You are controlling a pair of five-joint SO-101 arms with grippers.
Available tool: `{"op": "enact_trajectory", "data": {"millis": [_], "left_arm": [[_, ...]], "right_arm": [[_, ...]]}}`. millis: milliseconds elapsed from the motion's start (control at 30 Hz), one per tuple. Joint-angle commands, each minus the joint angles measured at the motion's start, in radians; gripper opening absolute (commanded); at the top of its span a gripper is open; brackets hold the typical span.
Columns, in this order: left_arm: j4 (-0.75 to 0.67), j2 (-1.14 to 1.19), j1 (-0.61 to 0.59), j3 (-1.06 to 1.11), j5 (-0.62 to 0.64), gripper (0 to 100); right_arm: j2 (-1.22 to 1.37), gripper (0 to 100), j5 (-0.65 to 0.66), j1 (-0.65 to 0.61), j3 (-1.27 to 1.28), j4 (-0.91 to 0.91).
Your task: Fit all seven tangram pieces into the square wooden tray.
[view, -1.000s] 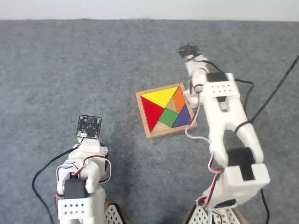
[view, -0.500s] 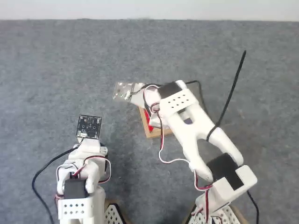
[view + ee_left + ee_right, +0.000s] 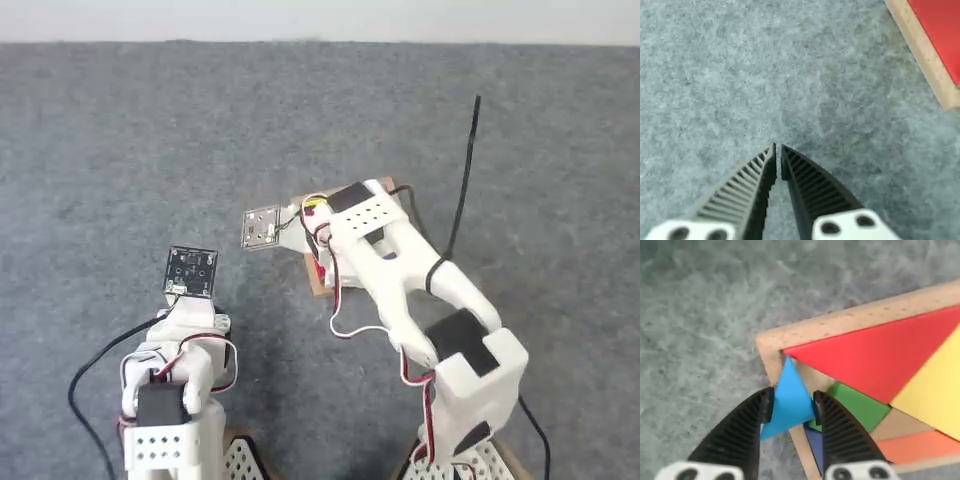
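Right hand (image 3: pixel 792 395) pinches the blue triangle (image 3: pixel 788 401), tip at the tray (image 3: pixel 840 322) corner.

blue triangle (image 3: pixel 789 397) tilted, over wooden tray (image 3: pixel 840 322) corner

Grey felt-like table cover (image 3: pixel 150 130) — mottled, fuzzy, pale wall strip (image 3: pixel 320 20) along far edge
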Motion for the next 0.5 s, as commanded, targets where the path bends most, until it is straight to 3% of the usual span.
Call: {"op": "enact_trajectory", "data": {"millis": [0,467], "left_arm": [[0.003,-0.017,0.002,-0.012,0.000,2],[0.003,-0.017,0.002,-0.012,0.000,2]], "right_arm": [[-0.005,3.0,0.032,0.010,-0.052,-0.035],[-0.002,10.2,0.241,0.019,-0.055,-0.039]]}}
